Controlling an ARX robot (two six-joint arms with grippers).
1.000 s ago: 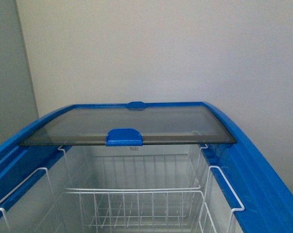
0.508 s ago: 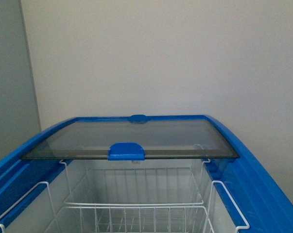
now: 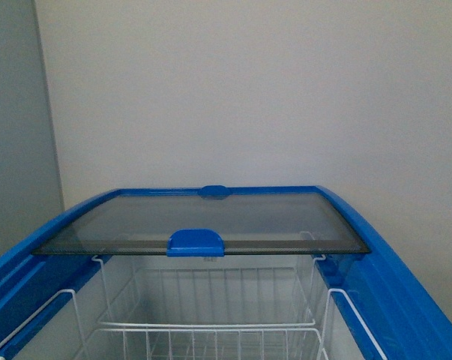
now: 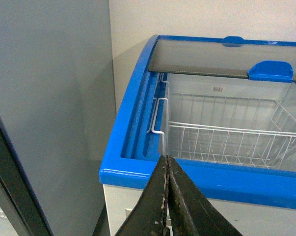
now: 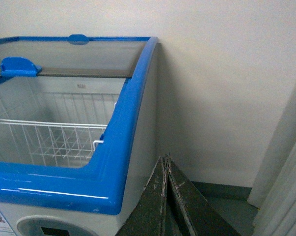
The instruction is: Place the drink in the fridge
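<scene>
The fridge is a white chest freezer with a blue top rim (image 3: 402,292). Its glass lid (image 3: 211,221) with a blue handle (image 3: 196,242) is slid to the back, so the front half stands open over white wire baskets (image 3: 211,330). The freezer also shows in the left wrist view (image 4: 133,132) and the right wrist view (image 5: 123,132). My left gripper (image 4: 167,160) is shut and empty, just in front of the freezer's near left corner. My right gripper (image 5: 164,160) is shut and empty, off the freezer's right side. The drink is out of view.
A tall grey cabinet (image 4: 44,113) with a dark door edge stands close against the freezer's left side. A plain wall (image 3: 248,90) is behind the freezer. On the right there are floor (image 5: 226,211) and a pale curtain (image 5: 285,187).
In the front view the freezer has slid lower in the picture and more wall shows above it. Less of the baskets is visible. The lid has stayed in place.
</scene>
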